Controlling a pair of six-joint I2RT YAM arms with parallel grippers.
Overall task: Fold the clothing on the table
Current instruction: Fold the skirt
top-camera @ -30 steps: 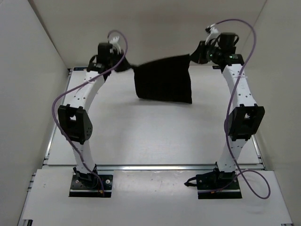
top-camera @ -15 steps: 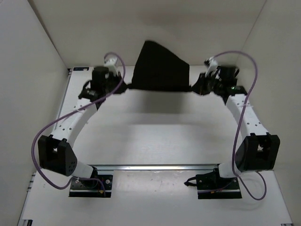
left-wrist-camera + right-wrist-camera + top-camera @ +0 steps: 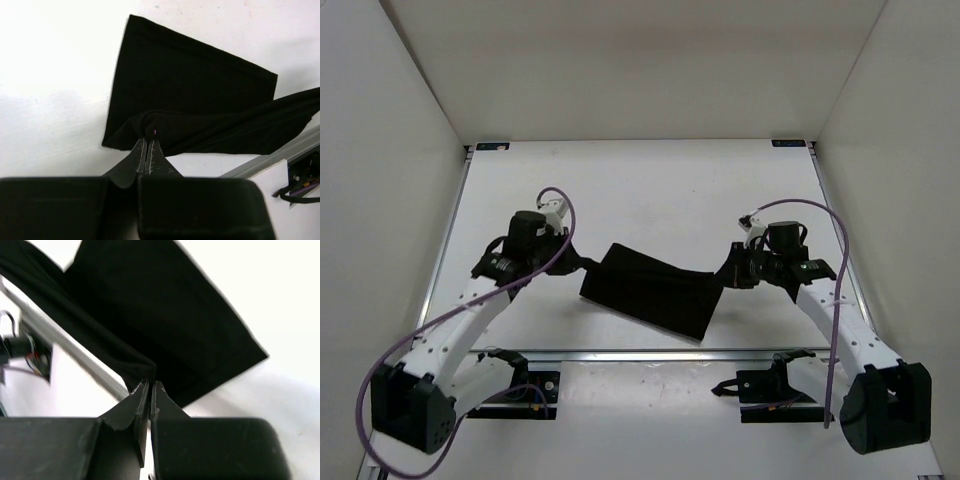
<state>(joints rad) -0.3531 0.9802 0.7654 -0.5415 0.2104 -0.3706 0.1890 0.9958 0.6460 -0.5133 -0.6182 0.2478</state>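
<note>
The black clothing stretches between my two grippers, low over the near part of the white table. Part of it lies flat on the surface and a folded edge is held up above it. My left gripper is shut on the clothing's left corner; in the left wrist view the gripper pinches the clothing. My right gripper is shut on the right corner; in the right wrist view the gripper bites the clothing.
The metal rail at the table's front edge runs just below the clothing's near corner. White walls enclose the table on the left, back and right. Purple cables loop over both arms.
Both arms have swung from the far end of the table back toward the near edge, pulling the clothing with them. It hung raised at the back before; now it lies low near the front rail.
</note>
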